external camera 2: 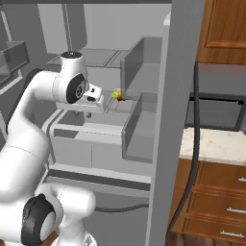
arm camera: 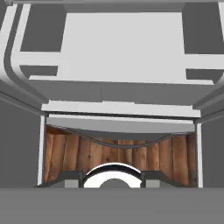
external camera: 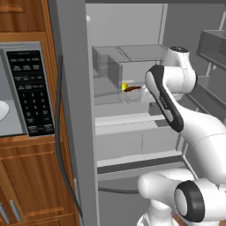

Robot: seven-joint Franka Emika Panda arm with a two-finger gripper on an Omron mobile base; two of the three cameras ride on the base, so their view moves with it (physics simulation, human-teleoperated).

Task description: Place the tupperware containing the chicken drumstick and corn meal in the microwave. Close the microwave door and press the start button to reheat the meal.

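Observation:
The tupperware (external camera: 131,89) (external camera 2: 123,99) lies on a middle shelf inside the open grey fridge. It holds the yellow corn (external camera: 125,86) (external camera 2: 115,95) and the reddish-brown chicken drumstick (external camera: 133,88) (external camera 2: 126,98). My gripper (external camera 2: 89,114) (arm camera: 113,179) hangs just in front of the tray, pointing down, apart from it. Its fingertips (arm camera: 72,178) stand wide apart with nothing between them, so it is open. The hand view looks down past the fridge shelves to the wooden floor. The microwave (external camera: 17,53) sits left of the fridge, its black keypad (external camera: 28,88) facing me. The microwave door is out of view.
The fridge's open grey door stands between the shelves and the wooden cabinets (external camera: 39,185). Taller clear grey boxes (external camera: 106,70) (external camera 2: 139,62) flank the tray. Door bins (external camera: 212,44) hang on the right. A pale counter (external camera 2: 216,146) lies right of the fridge.

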